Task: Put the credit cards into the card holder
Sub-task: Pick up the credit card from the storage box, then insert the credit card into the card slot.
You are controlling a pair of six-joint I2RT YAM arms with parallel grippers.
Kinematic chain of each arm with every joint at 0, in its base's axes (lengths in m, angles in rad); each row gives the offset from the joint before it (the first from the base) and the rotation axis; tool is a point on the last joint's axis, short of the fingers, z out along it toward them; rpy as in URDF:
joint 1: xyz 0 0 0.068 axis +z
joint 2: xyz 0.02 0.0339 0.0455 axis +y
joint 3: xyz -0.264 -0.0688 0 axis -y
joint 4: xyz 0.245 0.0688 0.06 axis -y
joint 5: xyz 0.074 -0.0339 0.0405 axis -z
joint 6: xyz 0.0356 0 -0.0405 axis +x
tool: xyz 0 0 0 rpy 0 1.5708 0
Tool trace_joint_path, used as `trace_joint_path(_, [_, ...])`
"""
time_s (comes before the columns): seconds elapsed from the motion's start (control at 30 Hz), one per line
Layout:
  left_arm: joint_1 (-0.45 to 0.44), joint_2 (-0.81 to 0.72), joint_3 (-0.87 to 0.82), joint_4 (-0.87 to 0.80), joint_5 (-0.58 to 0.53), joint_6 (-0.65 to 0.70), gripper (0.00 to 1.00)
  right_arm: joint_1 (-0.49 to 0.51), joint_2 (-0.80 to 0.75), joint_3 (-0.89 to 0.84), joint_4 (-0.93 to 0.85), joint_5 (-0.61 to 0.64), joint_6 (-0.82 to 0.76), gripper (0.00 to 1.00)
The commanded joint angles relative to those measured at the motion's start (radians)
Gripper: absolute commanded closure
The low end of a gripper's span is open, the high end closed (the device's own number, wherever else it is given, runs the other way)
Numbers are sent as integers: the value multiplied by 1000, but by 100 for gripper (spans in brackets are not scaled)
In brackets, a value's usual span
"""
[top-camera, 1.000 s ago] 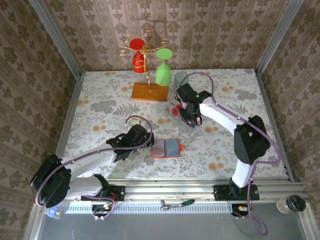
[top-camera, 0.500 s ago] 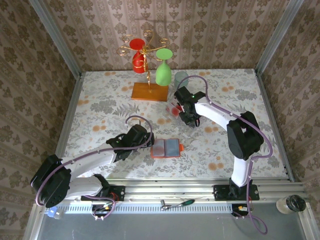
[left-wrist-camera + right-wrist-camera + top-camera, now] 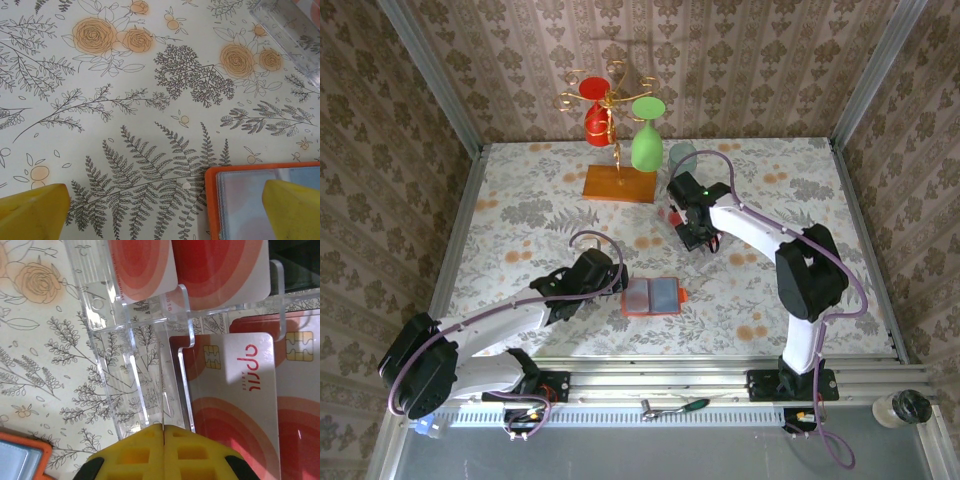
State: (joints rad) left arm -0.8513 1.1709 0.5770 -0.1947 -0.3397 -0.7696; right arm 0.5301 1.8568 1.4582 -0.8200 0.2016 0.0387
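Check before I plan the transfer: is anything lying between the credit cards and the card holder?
Nothing visible does. Bare tablecloth lies between the credit cards in their clear stand and the open card holder. The left gripper sits beside the holder, off that line.

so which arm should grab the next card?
Right. The right tool sits shut at the clear stand holding the credit cards; the left tool hangs open at the card holder, away from them.

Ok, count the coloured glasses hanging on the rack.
2 on the gold rack: a red glass at its left and a green glass at its right, both upside down. None seems hidden.
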Motion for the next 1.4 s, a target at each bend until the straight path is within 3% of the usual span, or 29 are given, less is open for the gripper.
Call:
trace_joint_path(0.0, [-6, -8, 14, -23, -13, 7, 0, 19, -81, 36, -42, -38, -31, 100])
trace_joint_path(0.23, [-4, -5, 14, -36, -10, 13, 0, 56, -244, -34, 12, -168, 55, 100])
trace_joint_path(0.43, [-16, 24, 28, -58, -19, 30, 0, 53, -436, -290, 273, -379, 253, 100])
trace_joint_path(0.6, [-39, 79, 63, -77, -35, 48, 0, 31, -537, -499, 537, -479, 444, 100])
trace_joint_path(0.73, [-58, 119, 90, -91, -45, 59, 0, 13, -545, -642, 735, -536, 603, 100])
trace_joint_path(0.97, [-88, 166, 101, -90, -54, 60, 0, 14, -499, -808, 958, -508, 772, 100])
trace_joint_path(1.37, [-135, 217, 90, -97, -84, 38, 0, 60, -427, -970, 1271, -535, 878, 100])
